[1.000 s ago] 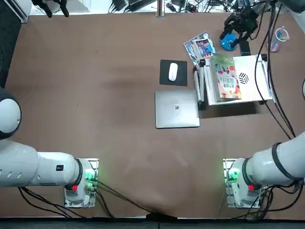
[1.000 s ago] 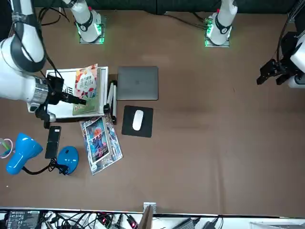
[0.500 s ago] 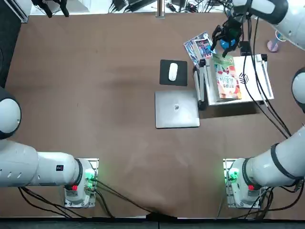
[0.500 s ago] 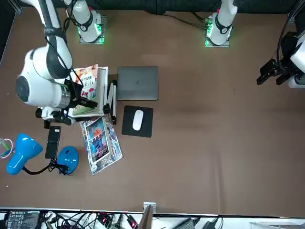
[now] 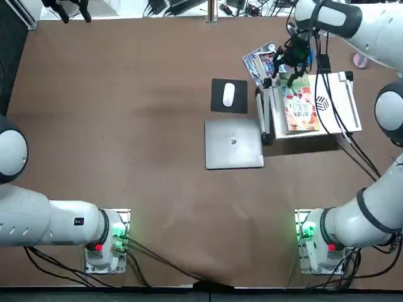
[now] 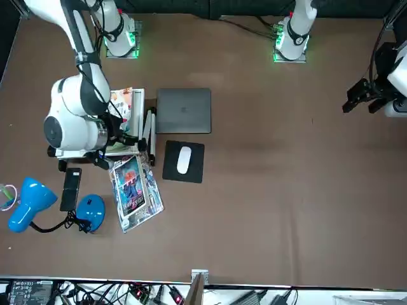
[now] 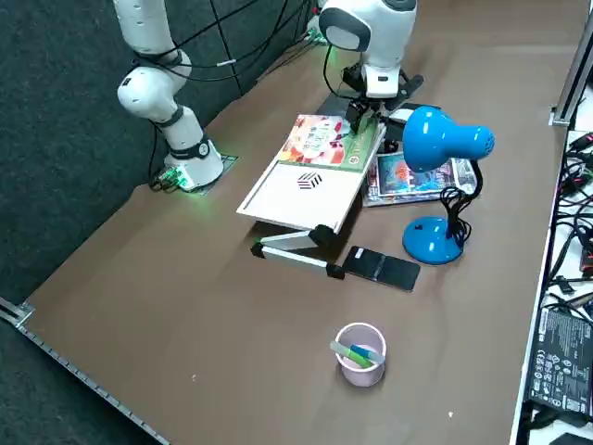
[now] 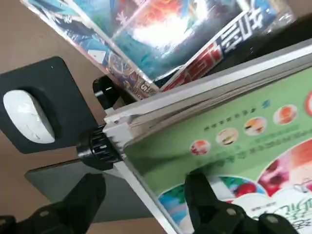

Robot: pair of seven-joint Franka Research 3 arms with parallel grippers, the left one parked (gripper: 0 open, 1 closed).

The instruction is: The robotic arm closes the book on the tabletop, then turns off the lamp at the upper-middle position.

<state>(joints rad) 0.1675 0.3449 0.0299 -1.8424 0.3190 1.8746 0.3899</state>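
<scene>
Lying on the tabletop (image 5: pixel 145 82), a white stand (image 7: pixel 296 201) carries the book (image 5: pixel 300 113), seemingly shut, green cover up. It looks thin, bendy and slick—best pinched by its free edge, or pressed flat. The right end effector (image 8: pixel 145 182) is released, fingers spread near that edge. The lamp (image 7: pixel 433 241) looks light; steady its round base—the stem may flex.

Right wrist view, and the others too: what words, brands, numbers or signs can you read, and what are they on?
No word or number reads surely.
Striped hexagon logo, no letters: white board.
Apple-shaped logo: laptop.
Too small or blurred: print on the book's green cover, glossy leaflets and black label.
</scene>
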